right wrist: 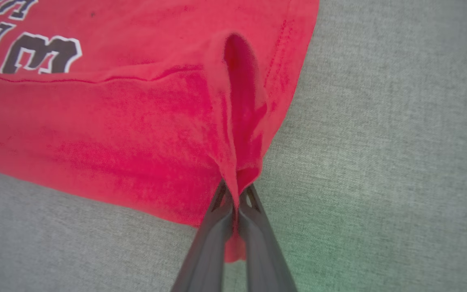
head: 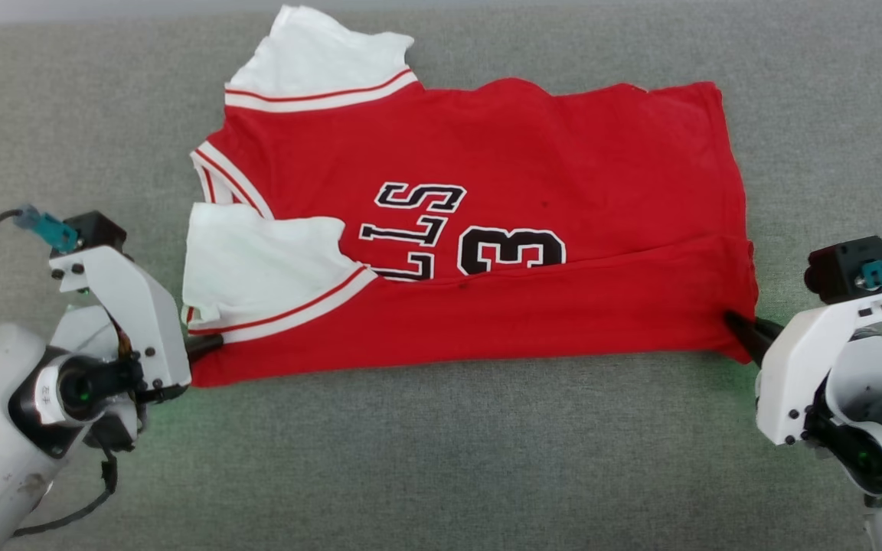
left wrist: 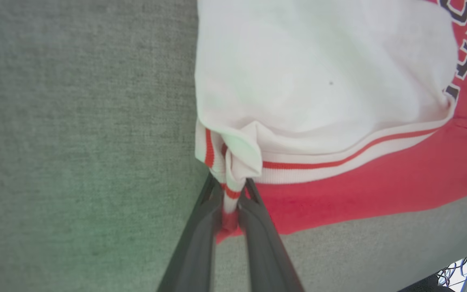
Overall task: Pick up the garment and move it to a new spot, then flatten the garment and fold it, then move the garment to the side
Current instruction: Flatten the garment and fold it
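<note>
The garment (head: 487, 222) is a red jersey T-shirt with white sleeves and black-and-white lettering, spread across the grey surface with its near edge folded up over the number. My left gripper (head: 207, 344) is shut on the garment's near left corner, beside the white sleeve (head: 257, 264). In the left wrist view my left gripper (left wrist: 231, 190) pinches the striped trim and red cloth (left wrist: 339, 190). My right gripper (head: 736, 321) is shut on the near right corner. In the right wrist view my right gripper (right wrist: 235, 192) pinches a raised ridge of the red cloth (right wrist: 136, 134).
The grey fabric surface (head: 441, 459) runs wide on all sides of the shirt. A pale strip (head: 66, 9) lies along its far edge at the top of the head view. Dark floor and cables (left wrist: 460, 271) show past the surface's edge in the left wrist view.
</note>
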Robot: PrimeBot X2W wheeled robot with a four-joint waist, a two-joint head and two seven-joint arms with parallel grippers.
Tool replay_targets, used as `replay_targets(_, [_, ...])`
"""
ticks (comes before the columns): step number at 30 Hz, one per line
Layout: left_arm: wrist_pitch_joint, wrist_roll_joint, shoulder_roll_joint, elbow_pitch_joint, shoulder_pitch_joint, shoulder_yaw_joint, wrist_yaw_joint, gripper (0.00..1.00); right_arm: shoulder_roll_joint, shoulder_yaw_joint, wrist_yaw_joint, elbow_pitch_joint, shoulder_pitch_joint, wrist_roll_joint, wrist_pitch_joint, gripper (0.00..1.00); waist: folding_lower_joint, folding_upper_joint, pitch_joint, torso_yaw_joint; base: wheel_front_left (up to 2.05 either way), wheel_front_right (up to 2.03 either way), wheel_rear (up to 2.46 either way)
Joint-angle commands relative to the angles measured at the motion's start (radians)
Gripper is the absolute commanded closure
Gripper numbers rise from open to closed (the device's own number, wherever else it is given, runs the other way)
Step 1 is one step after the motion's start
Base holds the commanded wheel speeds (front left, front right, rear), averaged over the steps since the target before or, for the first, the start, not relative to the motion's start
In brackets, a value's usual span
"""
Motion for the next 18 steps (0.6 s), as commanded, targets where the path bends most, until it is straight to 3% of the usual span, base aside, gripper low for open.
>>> replay_targets(1, [0.009, -0.005, 0.003, -0.002, 0.027, -0.008, 0.008, 1.00, -0.011, -0.013, -0.001, -0.010, -0.001, 0.009, 0.007, 1.00, 0.0000, -0.0001, -0.014, 0.002, 0.00, 0.00, 0.00])
replay_targets(9, [0.022, -0.008, 0.056, -0.067, 0.033, 0.002, 0.030, 1.00, -0.045, -0.029, -0.001, -0.067, 0.034, 0.027, 0.056, 1.00, 0.0000, -0.0001, -0.054, 0.010, 0.00, 0.00, 0.00])
replay_targets(18, [0.060, -0.015, 0.127, -0.219, 0.096, -0.019, 0.113, 1.00, -0.088, -0.015, -0.001, -0.168, 0.122, 0.070, 0.155, 1.00, 0.0000, -0.0001, -0.083, 0.023, 0.00, 0.00, 0.00])
